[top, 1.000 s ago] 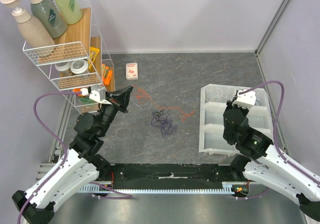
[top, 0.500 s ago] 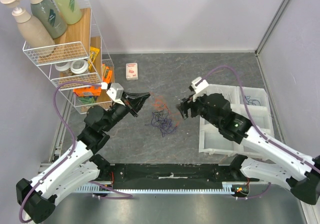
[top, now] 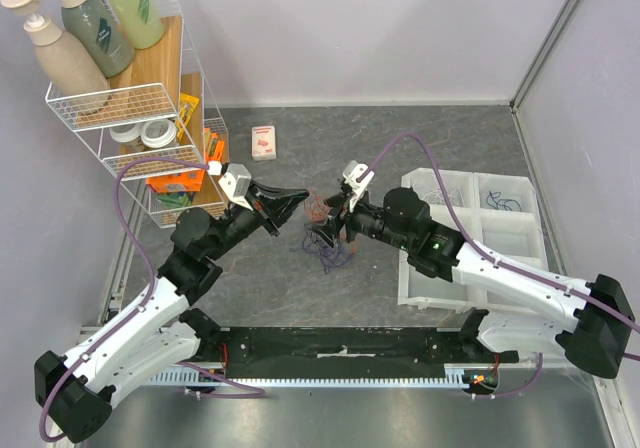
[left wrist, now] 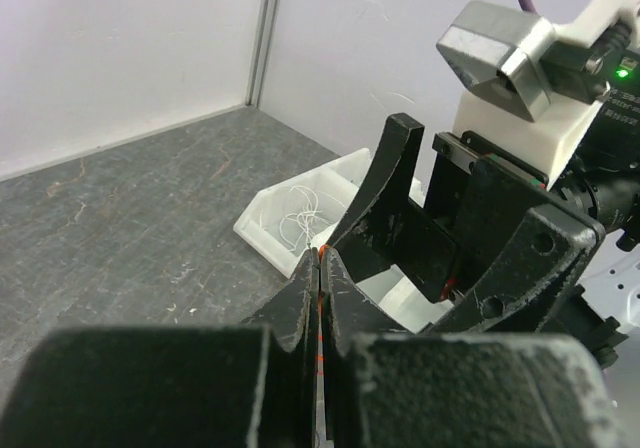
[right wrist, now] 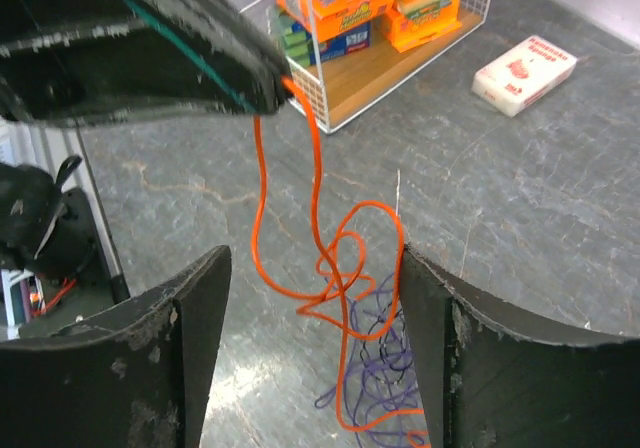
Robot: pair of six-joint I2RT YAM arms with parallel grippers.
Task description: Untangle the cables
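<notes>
Reaching out from the near edge of the worktop, two robot arms meet over its middle, where a purple tangle (top: 330, 253) of thin wire lies on the grey surface with darker strands mixed in. Just above it, the left gripper (top: 303, 197) has its jaws pressed together on the orange cable (right wrist: 335, 268), pinching it at the very tips and holding it up so that the strand hangs in long loops. A loose knot shows partway down, and the lower end trails into the purple heap. The lift appears meant to draw the orange cable out of the pile and show where it crosses itself. The right gripper (right wrist: 312, 258) faces it with jaws wide apart and nothing between them but the hanging loops, one finger on each side of the knot. It looks placed to close on the strand lower down, though it has no hold yet. Further back along the right edge sits a white tray (top: 405, 268), apparently for sorted wires: a white cable (top: 435, 190) lies in one far compartment and a dark blue cable (top: 500, 200) in the next. A wire rack (top: 120, 98) of bottles stands at the far left corner, and a small box (top: 264, 141) lies near the far edge.
</notes>
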